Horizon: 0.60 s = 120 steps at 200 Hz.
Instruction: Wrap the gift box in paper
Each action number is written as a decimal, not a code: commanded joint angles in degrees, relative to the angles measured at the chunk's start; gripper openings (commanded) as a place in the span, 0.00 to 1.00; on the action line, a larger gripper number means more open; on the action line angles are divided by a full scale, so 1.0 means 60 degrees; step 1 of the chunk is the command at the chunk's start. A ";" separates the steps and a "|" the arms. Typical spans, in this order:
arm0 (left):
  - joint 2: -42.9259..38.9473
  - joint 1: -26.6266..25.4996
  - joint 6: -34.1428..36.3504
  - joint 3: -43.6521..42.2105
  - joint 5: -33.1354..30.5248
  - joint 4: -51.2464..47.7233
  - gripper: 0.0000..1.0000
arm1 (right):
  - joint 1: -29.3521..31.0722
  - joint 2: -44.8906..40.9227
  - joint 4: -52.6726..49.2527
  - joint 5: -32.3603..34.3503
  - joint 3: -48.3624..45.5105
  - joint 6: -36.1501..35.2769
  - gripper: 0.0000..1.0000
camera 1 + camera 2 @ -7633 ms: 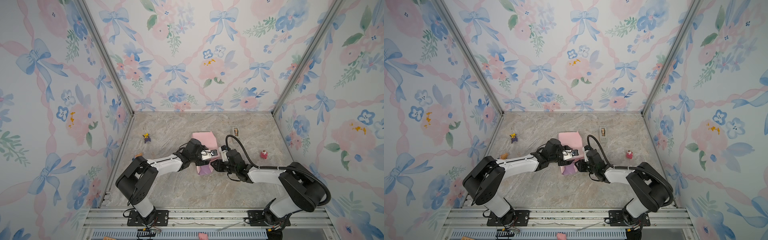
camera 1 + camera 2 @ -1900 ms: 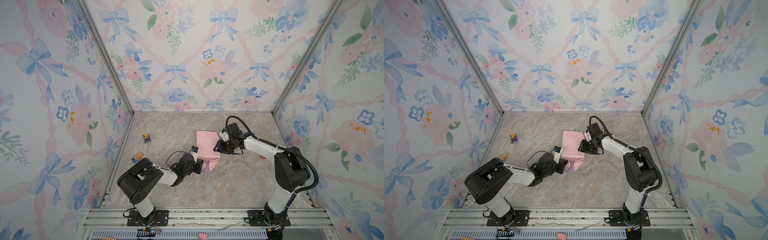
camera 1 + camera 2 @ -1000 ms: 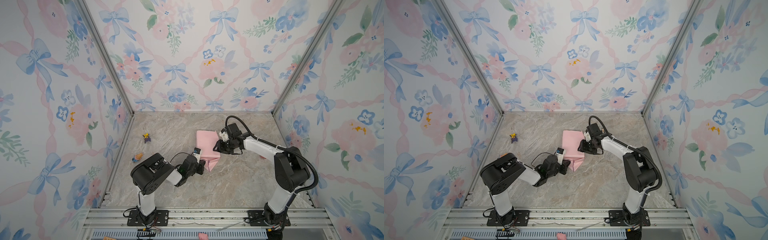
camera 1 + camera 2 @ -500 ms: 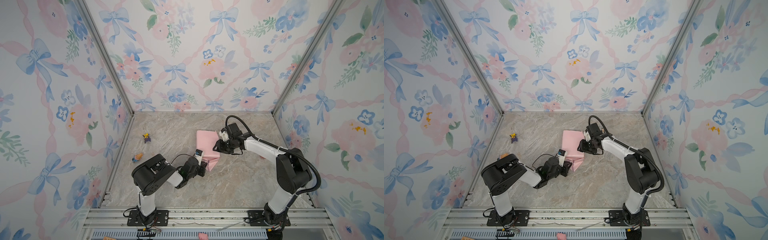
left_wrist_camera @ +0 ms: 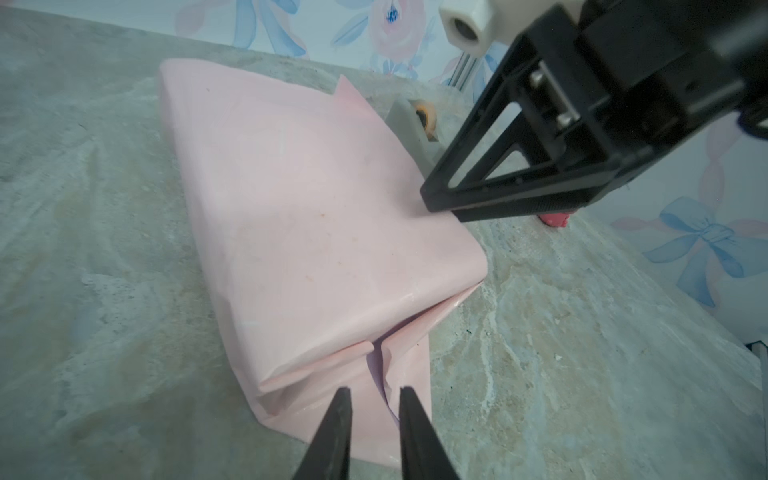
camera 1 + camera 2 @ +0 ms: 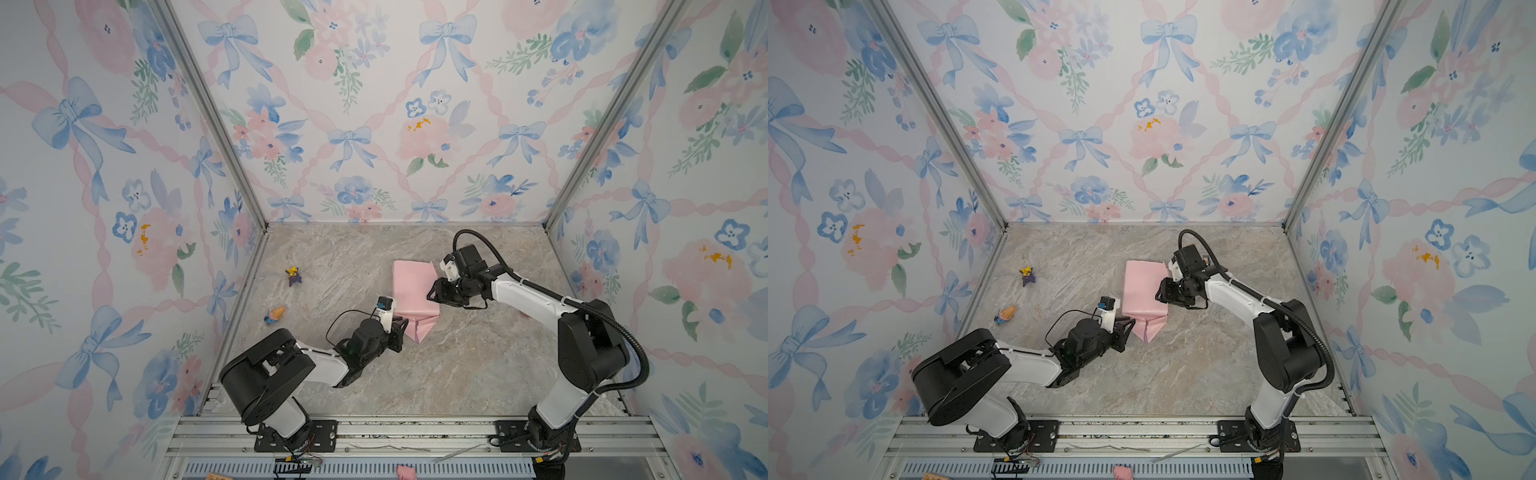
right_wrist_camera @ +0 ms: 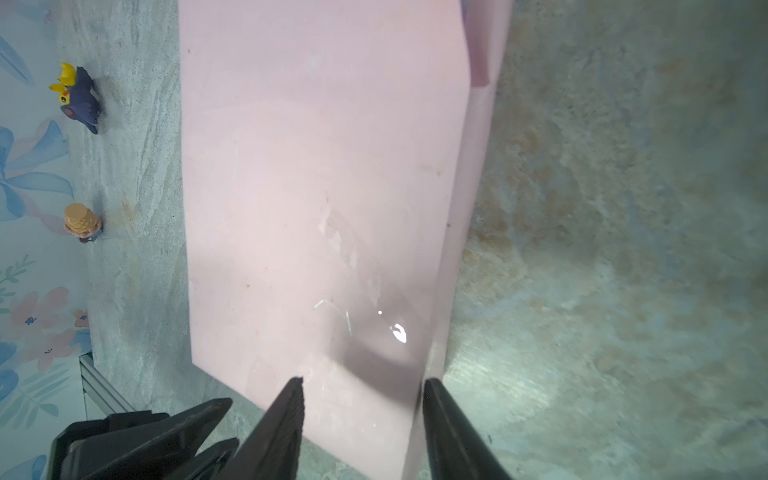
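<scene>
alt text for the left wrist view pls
Pale pink paper, folded into a flat parcel, lies on a marble table, the right arm's jaws resting on its top. The left arm's jaws, slightly apart, point at its near, folded end.

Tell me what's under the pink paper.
Only the paper shows, folded around a flat boxy shape on the table. Whatever it wraps is covered in every view, so the contents cannot be seen.

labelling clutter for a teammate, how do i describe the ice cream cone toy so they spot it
Go to the left edge of the marble table, by the metal rail. Two small toys sit there; the ice cream cone toy is the one nearer the front. It is tan-orange and waffle-patterned, unlike the purple and yellow figure farther back.
</scene>
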 commanded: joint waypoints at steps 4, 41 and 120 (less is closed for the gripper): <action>-0.0436 -0.0034 0.0061 -0.0391 -0.0624 -0.0907 0.18 | -0.0076 -0.0239 -0.0394 0.0052 0.0090 -0.0092 0.50; 0.0359 -0.0007 0.0245 -0.0093 -0.0093 -0.0970 0.12 | -0.0081 0.0026 -0.0372 0.0028 0.0152 -0.0104 0.49; 0.2446 -0.0021 0.0409 0.1357 0.0498 -0.0543 0.11 | -0.0035 0.0429 -0.0436 -0.0017 0.0089 -0.0233 0.49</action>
